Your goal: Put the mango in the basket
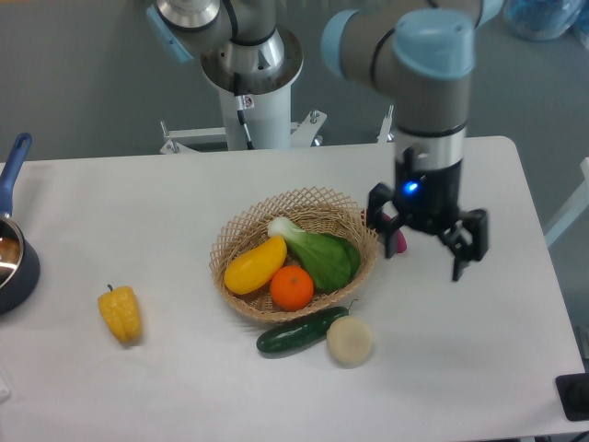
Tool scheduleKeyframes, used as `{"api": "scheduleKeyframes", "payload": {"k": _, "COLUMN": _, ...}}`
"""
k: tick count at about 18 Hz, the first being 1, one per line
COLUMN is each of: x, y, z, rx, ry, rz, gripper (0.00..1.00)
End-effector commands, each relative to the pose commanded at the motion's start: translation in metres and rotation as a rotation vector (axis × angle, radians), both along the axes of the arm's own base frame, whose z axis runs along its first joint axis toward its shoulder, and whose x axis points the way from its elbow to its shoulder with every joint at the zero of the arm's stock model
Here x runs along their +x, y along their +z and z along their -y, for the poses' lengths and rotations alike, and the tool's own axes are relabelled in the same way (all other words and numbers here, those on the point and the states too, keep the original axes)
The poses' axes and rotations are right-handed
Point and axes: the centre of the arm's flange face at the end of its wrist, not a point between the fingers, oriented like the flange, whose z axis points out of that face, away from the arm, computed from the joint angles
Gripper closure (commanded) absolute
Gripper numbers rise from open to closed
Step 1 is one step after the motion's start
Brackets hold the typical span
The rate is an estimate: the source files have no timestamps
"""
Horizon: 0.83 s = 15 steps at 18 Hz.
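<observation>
Mango [255, 265]: lies inside the basket [241, 230] at about 8 o'clock of its bowl, tilted along the wall, its lower end just beside the orange [292, 287]. It looks settled, so I judge the placing done.
Basket: mid-surface, also holding a bok choy [317, 253] across its centre toward 3 o'clock.
Tool [429, 253]: hangs over the white surface [138, 212] at 3 o'clock of the basket, near its rim; fingers spread apart, nothing between them. That suits an arm clear of the fruit after a release.
Pink object [398, 241]: partly hidden behind the tool; I cannot tell what it is.
Outside the basket: a cucumber [300, 333] and a pale onion [350, 340] at 5 o'clock, the cucumber touching the rim; a yellow bell pepper [121, 313] well apart at 8 o'clock.
Far 9 o'clock edge: a dark saucepan [15, 258] with a blue handle.
</observation>
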Motion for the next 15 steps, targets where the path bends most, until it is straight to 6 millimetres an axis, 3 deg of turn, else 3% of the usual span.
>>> {"api": "scheduleKeyframes", "payload": {"k": 3, "x": -0.009, "y": 0.009, "z": 0.041, "rx": -0.056, "ry": -0.091, "rz": 0.004, "gripper": 0.0}}
{"api": "scheduleKeyframes", "payload": {"k": 5, "x": -0.014, "y": 0.013, "z": 0.057, "rx": -0.08, "ry": -0.143, "rz": -0.005, "gripper": 0.0}}
{"api": "scheduleKeyframes", "payload": {"k": 8, "x": -0.017, "y": 0.022, "z": 0.071, "rx": -0.084, "ry": -0.148, "rz": -0.027, "gripper": 0.0}}
{"api": "scheduleKeyframes", "payload": {"k": 15, "x": -0.016, "y": 0.023, "z": 0.072, "rx": -0.075, "ry": -0.149, "rz": -0.03, "gripper": 0.0}}
